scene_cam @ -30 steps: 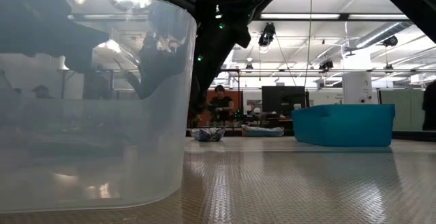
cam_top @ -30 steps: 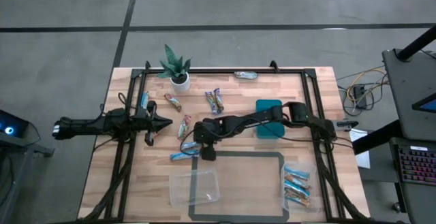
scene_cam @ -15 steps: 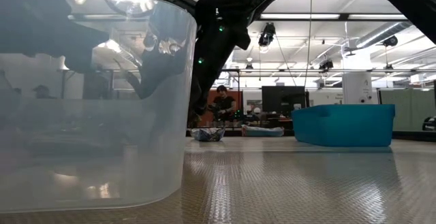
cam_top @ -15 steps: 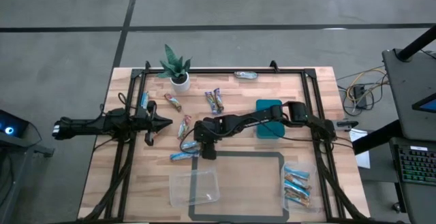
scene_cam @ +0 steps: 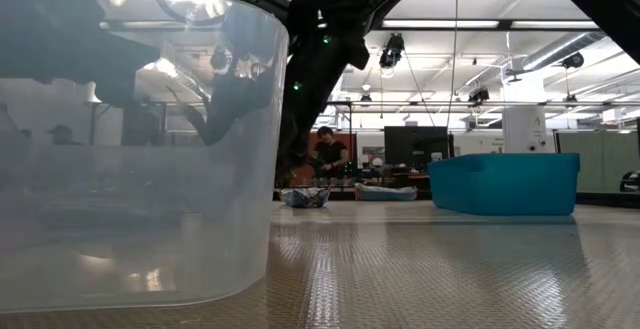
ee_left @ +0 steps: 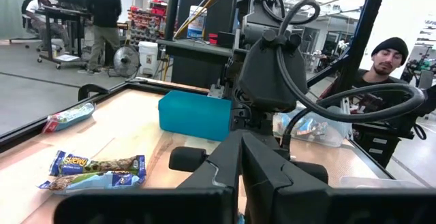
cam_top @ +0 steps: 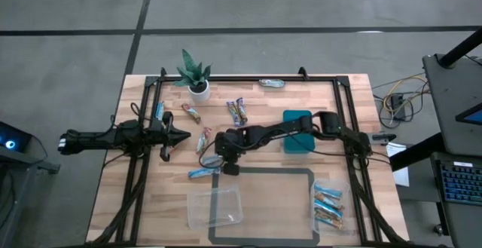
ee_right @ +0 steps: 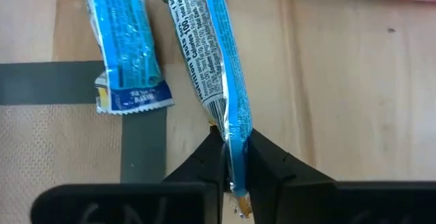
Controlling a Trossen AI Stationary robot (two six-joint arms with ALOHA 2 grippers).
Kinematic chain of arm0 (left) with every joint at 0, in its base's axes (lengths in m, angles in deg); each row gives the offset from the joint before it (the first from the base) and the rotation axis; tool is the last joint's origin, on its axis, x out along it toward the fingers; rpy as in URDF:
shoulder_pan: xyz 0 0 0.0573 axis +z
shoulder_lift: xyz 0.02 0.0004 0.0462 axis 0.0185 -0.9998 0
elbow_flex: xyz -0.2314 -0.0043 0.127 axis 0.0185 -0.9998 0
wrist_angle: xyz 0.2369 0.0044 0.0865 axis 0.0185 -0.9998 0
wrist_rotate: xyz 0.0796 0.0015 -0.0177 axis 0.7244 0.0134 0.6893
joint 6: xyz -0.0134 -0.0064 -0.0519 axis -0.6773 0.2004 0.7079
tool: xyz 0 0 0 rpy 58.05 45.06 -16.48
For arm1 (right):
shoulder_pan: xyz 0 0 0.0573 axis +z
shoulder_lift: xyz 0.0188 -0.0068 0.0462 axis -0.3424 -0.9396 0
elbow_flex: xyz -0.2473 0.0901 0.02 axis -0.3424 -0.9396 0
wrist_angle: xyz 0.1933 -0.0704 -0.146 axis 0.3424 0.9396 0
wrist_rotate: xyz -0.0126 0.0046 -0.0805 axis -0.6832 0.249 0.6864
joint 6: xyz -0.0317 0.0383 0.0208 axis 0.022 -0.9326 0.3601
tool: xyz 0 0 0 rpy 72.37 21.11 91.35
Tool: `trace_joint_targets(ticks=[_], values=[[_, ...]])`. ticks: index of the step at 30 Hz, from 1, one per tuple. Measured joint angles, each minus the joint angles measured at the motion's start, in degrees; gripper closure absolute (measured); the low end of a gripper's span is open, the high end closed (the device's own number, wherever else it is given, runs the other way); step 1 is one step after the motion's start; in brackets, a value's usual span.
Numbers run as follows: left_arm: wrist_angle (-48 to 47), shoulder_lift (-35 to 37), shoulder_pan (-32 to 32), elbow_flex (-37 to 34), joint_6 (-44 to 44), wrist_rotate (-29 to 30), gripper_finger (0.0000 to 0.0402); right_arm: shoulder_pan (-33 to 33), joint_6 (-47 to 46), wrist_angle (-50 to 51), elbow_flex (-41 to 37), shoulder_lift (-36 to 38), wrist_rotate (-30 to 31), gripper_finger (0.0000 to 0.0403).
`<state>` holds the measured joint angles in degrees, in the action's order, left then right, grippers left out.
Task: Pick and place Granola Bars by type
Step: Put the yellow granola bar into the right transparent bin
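Granola bars lie scattered on the wooden table: multicoloured ones (cam_top: 237, 111) toward the far side and blue ones near the middle. My right gripper (ee_right: 231, 159) reaches in from the table's right and is shut on one blue bar (ee_right: 208, 54). A second blue bar (ee_right: 126, 47) lies flat beside it, its end on a grey tape line. My left gripper (cam_top: 183, 136) waits shut and level at the table's left, touching nothing. In the left wrist view, two bars (ee_left: 95, 169) lie ahead of it. My right gripper pinches the blue bar's near end (ee_right: 230, 137) between its two fingers, on the wrapper's thin edge. The fingers slant down from the table's right and lie along the bar. The rest of the bar stretches away from them over the wood.
A teal bin (cam_top: 297, 131) stands right of centre under the right arm. A clear tub (cam_top: 215, 206) sits at the near edge. Another clear tub (cam_top: 327, 206) at the near right holds several bars. A potted plant (cam_top: 194, 75) stands at the far left. A person (ee_left: 388, 54) is beyond the table.
My right gripper has stayed in place over the blue bar, and its fingers have shut on the bar's end. The bar lies where it was.
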<state>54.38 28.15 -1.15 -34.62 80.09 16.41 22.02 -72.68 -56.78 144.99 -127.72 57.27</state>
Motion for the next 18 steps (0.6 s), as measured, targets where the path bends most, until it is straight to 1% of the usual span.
trace_joint_targets(ticks=[6,9,14,18], values=[[0.0,0.0,0.01,0.0,0.0,0.01,0.0402,-0.22,-2.53,1.77,-0.02,2.51,0.04,0.0378],[0.0,0.0,0.01,0.01,0.0,0.01,0.0402,-0.3,-2.74,4.37,0.3,4.16,0.04,0.0379],[0.02,0.0,0.01,0.01,0.0,-0.01,0.0402,-0.72,-2.67,11.04,2.93,6.22,0.15,0.038],[0.0,-0.01,0.0,0.0,0.0,-0.01,0.0402,-1.13,-2.81,16.15,6.75,6.65,0.2,0.0381]])
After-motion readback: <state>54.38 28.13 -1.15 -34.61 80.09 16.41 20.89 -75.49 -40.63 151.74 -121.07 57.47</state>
